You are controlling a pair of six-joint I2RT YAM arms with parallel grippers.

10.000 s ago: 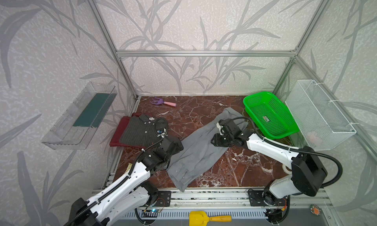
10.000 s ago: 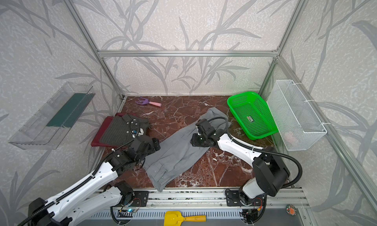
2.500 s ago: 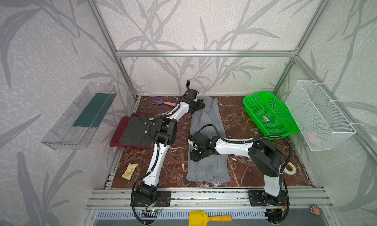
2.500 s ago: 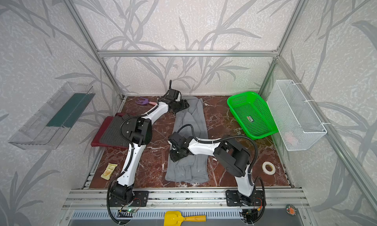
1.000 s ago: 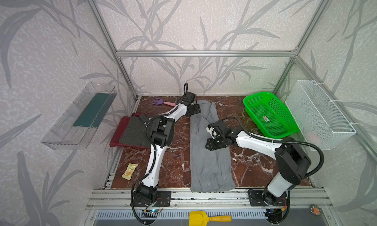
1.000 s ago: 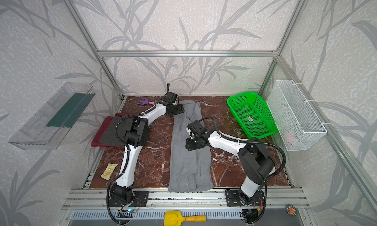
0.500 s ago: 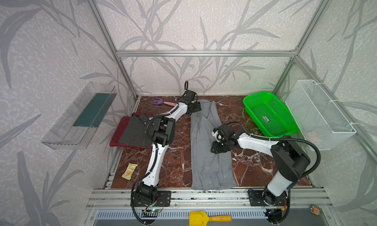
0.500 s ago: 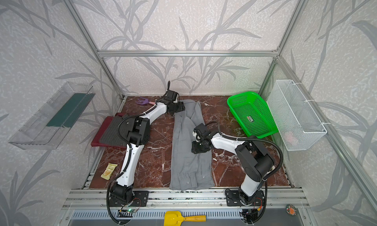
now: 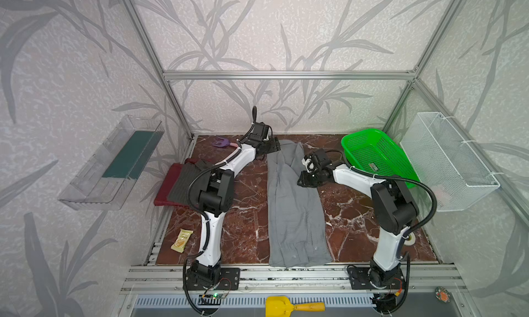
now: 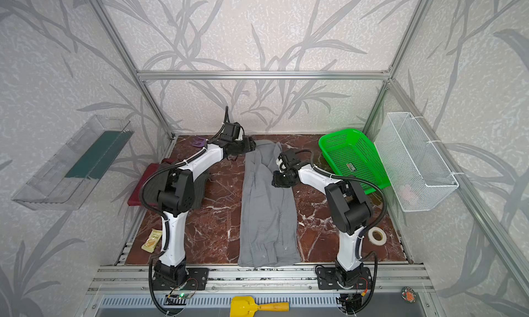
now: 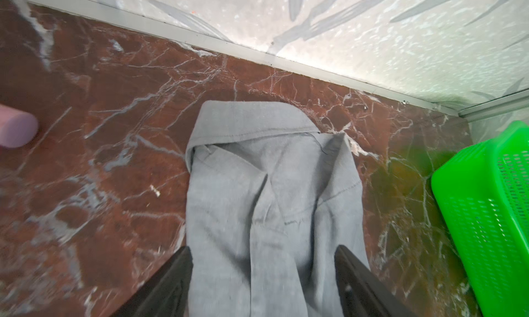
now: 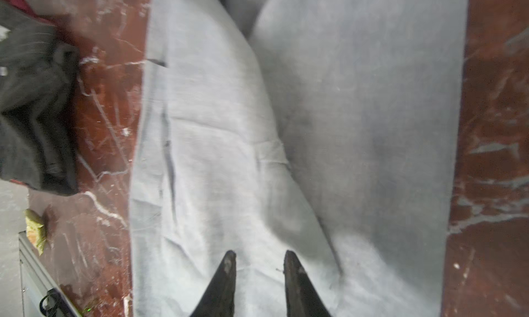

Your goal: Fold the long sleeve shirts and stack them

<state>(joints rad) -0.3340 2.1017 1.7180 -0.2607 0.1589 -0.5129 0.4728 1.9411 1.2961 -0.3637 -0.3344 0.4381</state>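
The light grey shirt (image 9: 294,209) (image 10: 267,212) lies as a long narrow strip down the middle of the table, collar at the far end, hem at the front edge. My left gripper (image 9: 274,148) (image 10: 252,146) (image 11: 263,249) hovers open over the collar end (image 11: 249,120), its jaws wide apart with cloth below them. My right gripper (image 9: 303,182) (image 10: 276,182) (image 12: 260,254) sits over the shirt's right edge (image 12: 286,129), jaws narrowly open with nothing between them. On the left, the dark grey pinstriped shirt (image 9: 183,183) (image 12: 28,115) lies folded on the maroon shirt (image 9: 166,186).
A green mesh basket (image 9: 375,155) stands at the back right, with a white wire basket (image 9: 449,161) on the right wall. A clear bin (image 9: 111,163) hangs on the left wall. A snack packet (image 9: 181,239), a tape roll (image 10: 377,234) and a purple-pink toy (image 9: 221,142) lie on the table.
Over the last seconds the light grey shirt has been drawn out into a straight strip. My right gripper has shifted slightly along its right edge. My left gripper stays by the collar.
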